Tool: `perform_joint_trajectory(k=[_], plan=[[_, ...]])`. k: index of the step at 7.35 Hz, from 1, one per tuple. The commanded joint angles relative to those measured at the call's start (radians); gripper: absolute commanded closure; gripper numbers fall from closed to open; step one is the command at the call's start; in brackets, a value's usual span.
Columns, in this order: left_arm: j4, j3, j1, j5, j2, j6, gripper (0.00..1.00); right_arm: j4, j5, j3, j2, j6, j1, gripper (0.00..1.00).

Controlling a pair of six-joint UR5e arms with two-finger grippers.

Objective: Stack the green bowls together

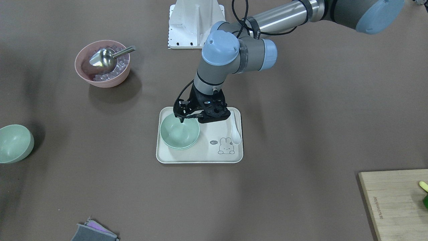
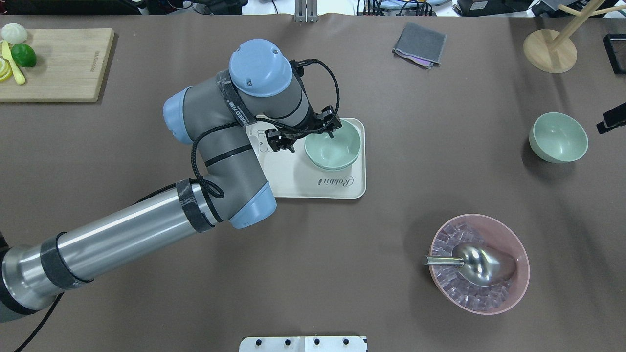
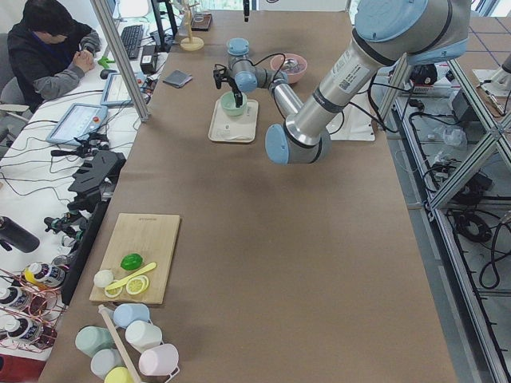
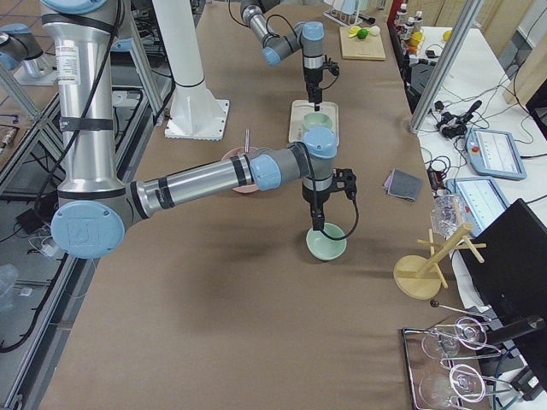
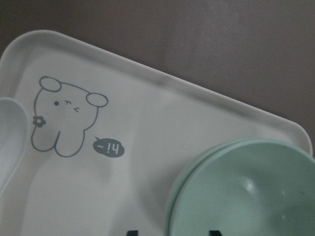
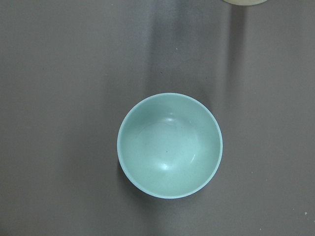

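Note:
Two pale green bowls sit nested (image 1: 179, 132) (image 2: 333, 144) (image 5: 246, 191) on a white rabbit tray (image 1: 200, 155) (image 2: 313, 181). My left gripper (image 1: 183, 117) (image 2: 311, 139) hangs over their rim on the rabbit drawing's side, open; in the left wrist view its two tips stand apart on either side of the rim. A third green bowl (image 1: 13, 144) (image 2: 557, 137) (image 6: 170, 145) stands alone on the table. My right gripper (image 4: 317, 229) hangs straight above it, apart from it. Its fingers do not show in the right wrist view, so I cannot tell if it is open.
A pink bowl (image 1: 102, 63) (image 2: 479, 264) holds ice cubes and a metal scoop. A white spoon (image 1: 236, 132) lies on the tray. A wooden cutting board (image 2: 54, 63) with fruit, a grey cloth (image 2: 419, 45) and a wooden stand (image 2: 550, 49) sit along the far edge.

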Motion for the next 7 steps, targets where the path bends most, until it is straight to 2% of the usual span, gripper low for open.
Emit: perform_joint_trajectory(k=[1, 2, 3, 4, 5, 7], plan=[[0.079, -0.172, -0.043, -0.044, 0.126, 0.018, 0.02, -0.002, -0.022, -0.009, -0.001, 0.000, 0.000, 0.00], [0.142, -0.287, -0.085, -0.088, 0.220, 0.123, 0.02, -0.003, -0.064, -0.018, -0.001, 0.000, 0.000, 0.00], [0.246, -0.401, -0.120, -0.093, 0.295, 0.230, 0.02, -0.002, -0.067, -0.038, -0.001, 0.000, 0.000, 0.00], [0.318, -0.472, -0.177, -0.096, 0.348, 0.345, 0.02, -0.002, -0.066, -0.061, 0.004, 0.000, 0.000, 0.00], [0.331, -0.503, -0.259, -0.140, 0.432, 0.504, 0.02, 0.049, -0.066, -0.118, 0.015, 0.002, 0.000, 0.00], [0.328, -0.506, -0.455, -0.261, 0.585, 0.857, 0.02, 0.220, -0.061, -0.271, 0.051, 0.058, 0.000, 0.00]])
